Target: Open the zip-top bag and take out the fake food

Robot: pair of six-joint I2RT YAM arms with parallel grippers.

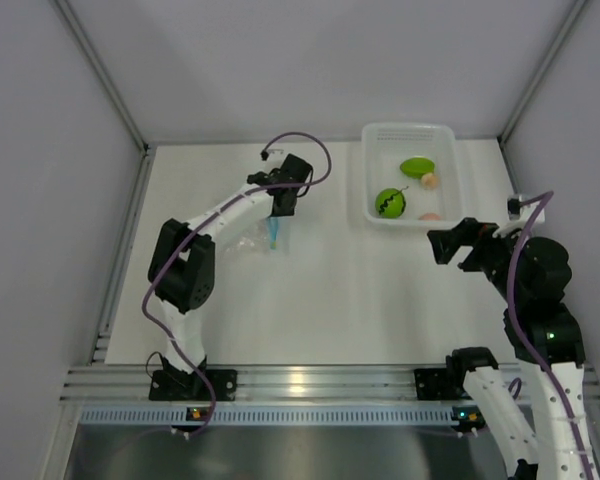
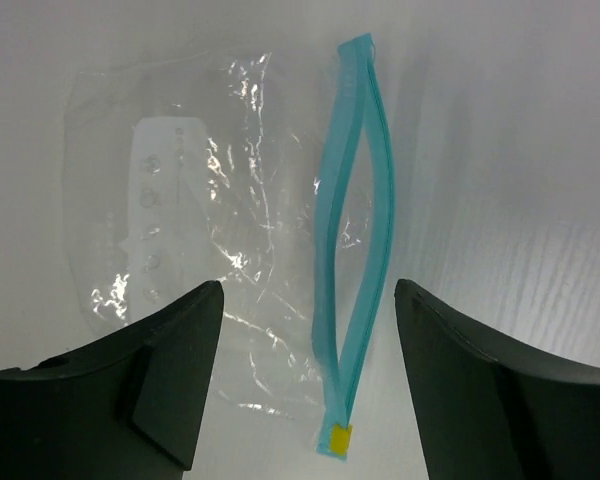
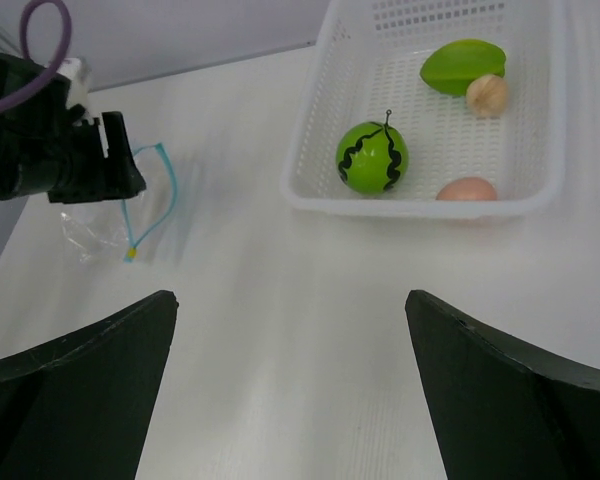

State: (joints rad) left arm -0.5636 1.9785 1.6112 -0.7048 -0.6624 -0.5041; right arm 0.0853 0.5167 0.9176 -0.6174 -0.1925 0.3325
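Observation:
The clear zip-top bag (image 2: pixel 210 230) lies flat on the white table, its light blue zip strip (image 2: pixel 352 250) parted in the middle; it looks empty. It also shows in the top view (image 1: pixel 265 238) and the right wrist view (image 3: pixel 115 225). My left gripper (image 2: pixel 308 300) is open just above the bag, jaws either side of the zip strip, holding nothing. The fake food lies in the white basket (image 1: pixel 368 190): a green ball with a dark zigzag (image 3: pixel 372 158), a lime-green oval (image 3: pixel 460 65), and two peach bits (image 3: pixel 487 93). My right gripper (image 3: pixel 290 310) is open and empty, near the basket's front.
Grey walls enclose the table on the left, back and right. An aluminium rail (image 1: pixel 310 385) runs along the near edge by the arm bases. The basket sits at the back right corner.

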